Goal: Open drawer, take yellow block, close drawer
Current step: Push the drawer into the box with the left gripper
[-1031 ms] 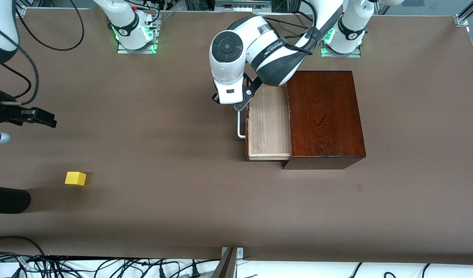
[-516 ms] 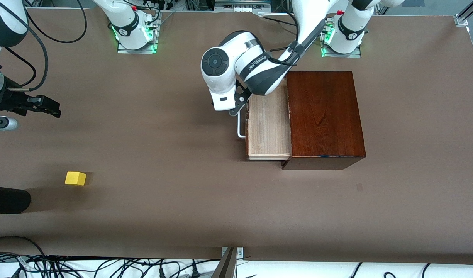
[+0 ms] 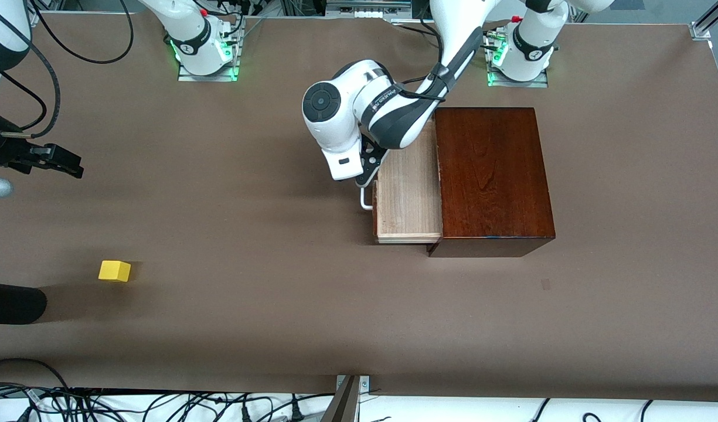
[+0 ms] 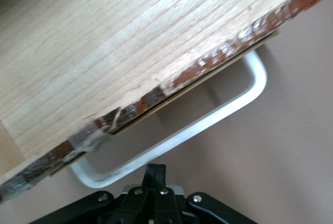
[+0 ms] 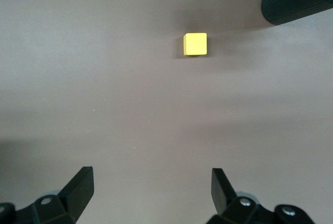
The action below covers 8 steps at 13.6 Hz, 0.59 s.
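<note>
The drawer stands pulled out of the dark reddish-brown box, and its pale-wood tray is empty. My left gripper is shut with nothing between its fingers, right at the outer side of the white bar handle, which also shows in the front view. The yellow block lies on the table toward the right arm's end. My right gripper is open and empty above the table, with the block ahead of its fingertips.
A black ribbed cylinder reaches in at the table's edge close to the yellow block, and shows in the right wrist view. Brown table lies bare between block and box.
My left gripper has dropped closer to the drawer handle. My right gripper has shifted slightly. The drawer and the yellow block have not moved.
</note>
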Each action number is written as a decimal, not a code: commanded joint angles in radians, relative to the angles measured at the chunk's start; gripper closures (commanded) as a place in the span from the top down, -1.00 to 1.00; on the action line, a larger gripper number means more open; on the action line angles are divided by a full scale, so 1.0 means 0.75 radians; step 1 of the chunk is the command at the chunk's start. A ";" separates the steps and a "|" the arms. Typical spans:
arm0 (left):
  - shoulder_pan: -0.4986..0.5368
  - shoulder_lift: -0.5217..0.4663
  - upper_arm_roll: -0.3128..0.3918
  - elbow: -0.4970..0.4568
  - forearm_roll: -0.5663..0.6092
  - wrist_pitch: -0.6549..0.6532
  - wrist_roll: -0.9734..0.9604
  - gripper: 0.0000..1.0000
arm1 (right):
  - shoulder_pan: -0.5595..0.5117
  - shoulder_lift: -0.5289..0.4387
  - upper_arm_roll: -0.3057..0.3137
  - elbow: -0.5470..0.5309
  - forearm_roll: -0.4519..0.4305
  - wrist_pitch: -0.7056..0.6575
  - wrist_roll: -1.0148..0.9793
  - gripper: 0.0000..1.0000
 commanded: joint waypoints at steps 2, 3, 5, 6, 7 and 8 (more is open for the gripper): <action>-0.036 0.107 0.061 0.167 0.026 -0.008 -0.068 -1.00 | 0.019 -0.018 -0.018 0.005 0.042 -0.022 0.013 1.00; -0.038 0.140 0.085 0.200 0.026 -0.008 -0.078 -1.00 | 0.019 -0.018 -0.020 0.005 0.064 -0.022 0.011 1.00; -0.044 0.160 0.098 0.206 0.067 -0.008 -0.076 -1.00 | 0.019 -0.018 -0.024 0.005 0.087 -0.024 0.009 1.00; -0.046 0.160 0.098 0.202 0.092 -0.008 -0.072 -1.00 | 0.019 -0.018 -0.024 0.005 0.085 -0.022 0.009 1.00; -0.046 0.158 0.100 0.202 0.096 -0.010 -0.068 -1.00 | 0.019 -0.018 -0.024 0.005 0.087 -0.022 0.009 1.00; -0.044 0.158 0.100 0.202 0.098 -0.012 -0.064 -1.00 | 0.019 -0.018 -0.022 0.005 0.091 -0.022 0.011 1.00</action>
